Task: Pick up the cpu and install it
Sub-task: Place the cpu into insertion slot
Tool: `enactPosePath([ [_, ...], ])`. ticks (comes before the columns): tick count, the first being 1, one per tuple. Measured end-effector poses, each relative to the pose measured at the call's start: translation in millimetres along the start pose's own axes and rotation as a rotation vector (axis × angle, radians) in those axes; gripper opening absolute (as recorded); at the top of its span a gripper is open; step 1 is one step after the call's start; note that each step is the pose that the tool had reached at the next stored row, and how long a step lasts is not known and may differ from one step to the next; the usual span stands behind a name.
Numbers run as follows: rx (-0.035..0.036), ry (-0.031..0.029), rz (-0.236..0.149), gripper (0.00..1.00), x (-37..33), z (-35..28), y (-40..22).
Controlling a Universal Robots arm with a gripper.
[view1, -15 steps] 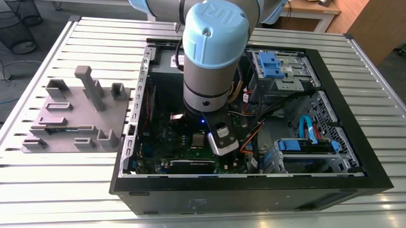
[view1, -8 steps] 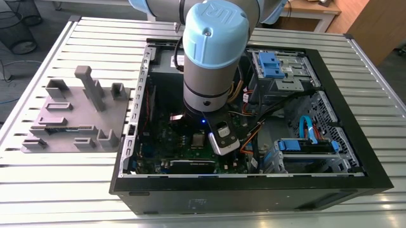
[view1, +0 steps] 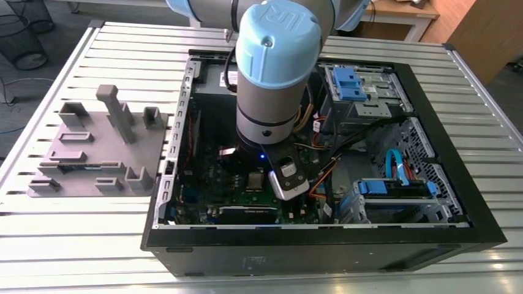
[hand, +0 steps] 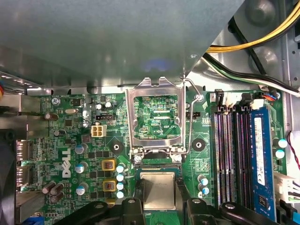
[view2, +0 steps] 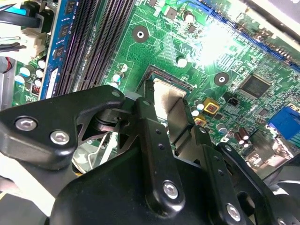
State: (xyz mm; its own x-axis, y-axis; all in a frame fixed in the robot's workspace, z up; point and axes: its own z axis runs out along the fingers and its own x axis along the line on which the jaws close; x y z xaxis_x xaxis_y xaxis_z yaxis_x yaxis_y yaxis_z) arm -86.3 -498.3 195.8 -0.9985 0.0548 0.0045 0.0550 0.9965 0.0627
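Note:
The cpu, a small silvery square chip, lies flat between my gripper's two black fingers, right over the socket bed on the green motherboard. In the second wrist view the fingers press against two opposite edges of the cpu, so the gripper is shut on it. The socket's silver lid stands flipped open behind the chip, its lever raised. In the exterior view the arm reaches straight down into the open computer case.
Black memory slots and a blue memory stick run beside the socket. Loose cables cross the case near the slots. Blue drive bays fill the case's right side. A grey parts fixture sits on the slatted table at the exterior view's left.

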Motion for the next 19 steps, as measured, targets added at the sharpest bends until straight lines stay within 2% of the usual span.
enactPosePath([
  [13,0.0001,0.0008,0.000,0.38,-1.1,0.0,0.0],
  [16,0.0001,0.0008,0.000,0.40,-1.2,0.0,0.1],
  [17,0.0001,0.0008,0.000,0.46,-1.2,0.0,0.1],
  [19,0.0001,0.0008,0.000,0.46,-1.3,0.0,0.1],
])
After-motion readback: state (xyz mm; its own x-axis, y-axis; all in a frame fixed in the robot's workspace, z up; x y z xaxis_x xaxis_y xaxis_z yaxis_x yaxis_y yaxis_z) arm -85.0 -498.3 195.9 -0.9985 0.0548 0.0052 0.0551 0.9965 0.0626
